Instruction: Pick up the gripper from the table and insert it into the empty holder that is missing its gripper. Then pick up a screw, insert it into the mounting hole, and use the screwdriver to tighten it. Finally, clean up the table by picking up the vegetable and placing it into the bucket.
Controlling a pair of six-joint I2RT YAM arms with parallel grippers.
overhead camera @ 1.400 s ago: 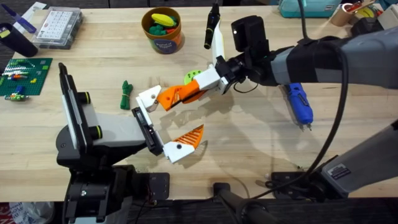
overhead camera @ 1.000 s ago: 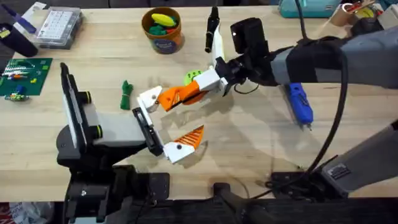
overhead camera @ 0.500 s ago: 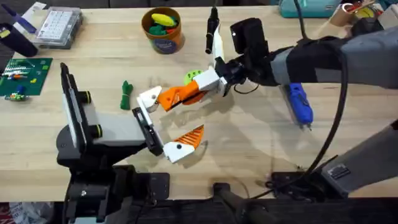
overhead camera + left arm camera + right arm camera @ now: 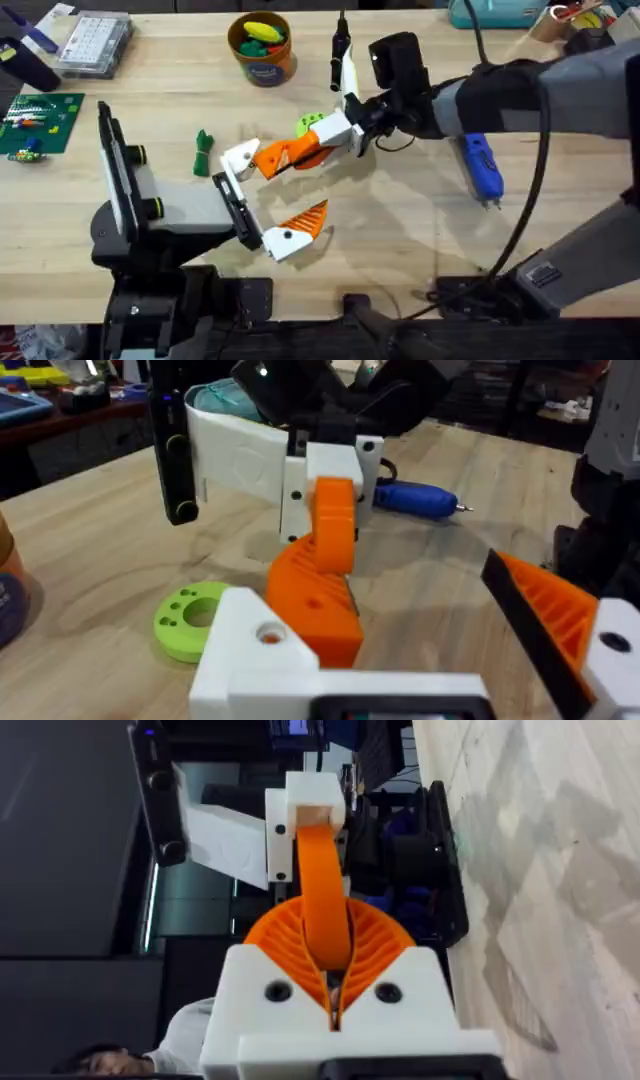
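One step: seating the finger
Right gripper [image 4: 322, 140]: pinching the finger [image 4: 285, 153]
Finger: orange base partly in holder [image 4: 232, 205], long axis angled off its bar
Left gripper [image 4: 400, 690]: spread

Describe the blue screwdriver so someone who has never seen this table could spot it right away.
Start at the big grey right arm reaching across the wooden table. Just beneath its forearm lies the screwdriver, flat on the wood, metal tip toward the table's near edge. It is the only blue tool; the black stick nearby is the arm's wrist camera.
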